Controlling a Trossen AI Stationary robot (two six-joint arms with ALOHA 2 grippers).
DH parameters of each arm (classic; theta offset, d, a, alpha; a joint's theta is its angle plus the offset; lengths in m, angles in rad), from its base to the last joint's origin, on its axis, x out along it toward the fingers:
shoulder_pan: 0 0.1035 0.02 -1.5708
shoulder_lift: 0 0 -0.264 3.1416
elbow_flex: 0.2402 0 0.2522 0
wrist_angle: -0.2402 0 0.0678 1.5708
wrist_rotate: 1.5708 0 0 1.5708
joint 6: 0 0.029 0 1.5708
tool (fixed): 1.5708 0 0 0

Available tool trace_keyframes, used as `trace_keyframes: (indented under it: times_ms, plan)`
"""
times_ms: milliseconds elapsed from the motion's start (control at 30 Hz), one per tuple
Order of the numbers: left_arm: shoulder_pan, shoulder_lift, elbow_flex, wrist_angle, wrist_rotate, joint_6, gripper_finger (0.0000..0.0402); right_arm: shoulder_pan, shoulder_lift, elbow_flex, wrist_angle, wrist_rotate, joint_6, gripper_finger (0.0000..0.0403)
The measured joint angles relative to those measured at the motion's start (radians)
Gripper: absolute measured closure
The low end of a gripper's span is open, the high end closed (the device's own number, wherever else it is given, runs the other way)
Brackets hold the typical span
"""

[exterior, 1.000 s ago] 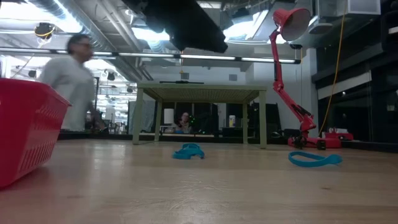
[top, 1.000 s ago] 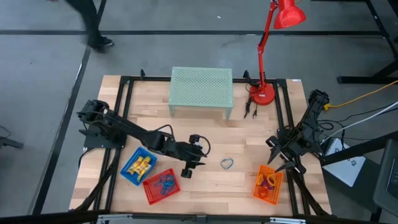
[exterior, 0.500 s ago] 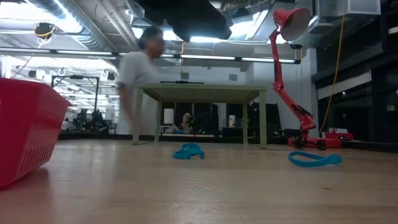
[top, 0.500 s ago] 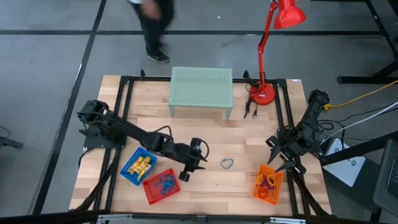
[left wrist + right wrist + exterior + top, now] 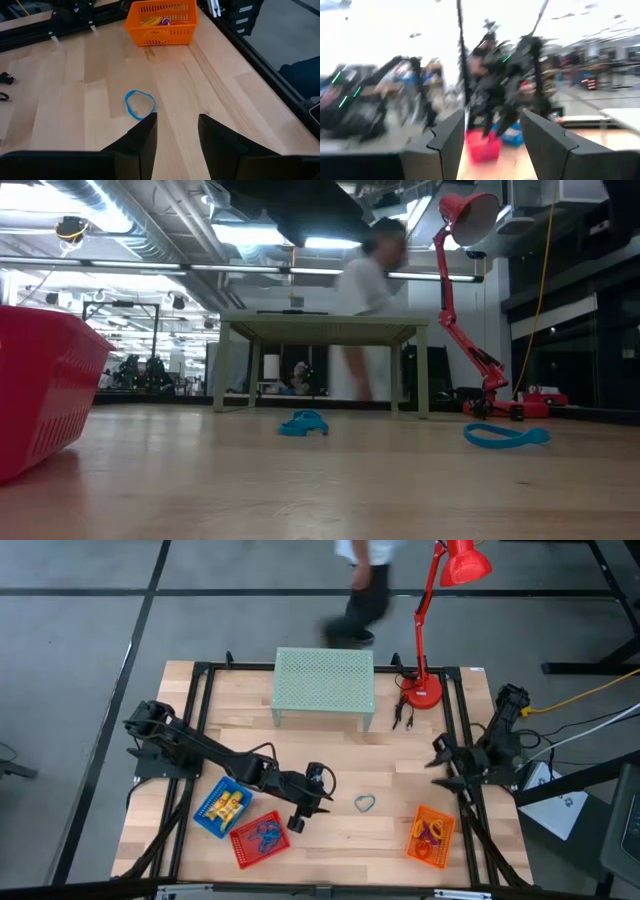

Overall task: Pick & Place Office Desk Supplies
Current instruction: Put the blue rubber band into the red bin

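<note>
We've got the left gripper [image 5: 172,131] part open and empty, lined up just short of the thin blue wire clip loop [image 5: 139,104] mid-worktop, so next it needs to drop and pinch.

Two black jointed arms [image 5: 215,752], dark blocky fingers [image 5: 143,135], trailing cables

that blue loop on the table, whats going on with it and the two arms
The blue loop lies loose on the wood, not yet picked up. The left gripper sits just beside it, fingers open and empty, between the loop and the red basket. The right gripper hangs open and empty near the table's right edge, beyond the orange basket. A person walks past behind the table.
</note>
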Motion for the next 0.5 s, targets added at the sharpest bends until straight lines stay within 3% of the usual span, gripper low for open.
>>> trace_keyframes:
  times_ms: [167,300,400,500]
  plan:
    - [-0.001,-0.012,0.000,-0.018,-0.040,0.003,0.0263,-0.016,0.000,0.000,0.095,0.113,0.007,0.0208]
    - [-0.034,-0.056,0.000,-0.096,-0.138,-0.007,0.0263,-0.041,0.014,-0.001,0.041,0.185,-0.026,0.0208]
    - [-0.065,-0.111,-0.001,-0.161,-0.191,-0.013,0.0263,-0.074,0.017,0.001,0.128,0.265,0.000,0.0210]
    - [-0.093,-0.193,-0.029,-0.165,-0.234,-0.015,0.0263,-0.109,0.033,0.001,0.104,0.201,0.074,0.0216]
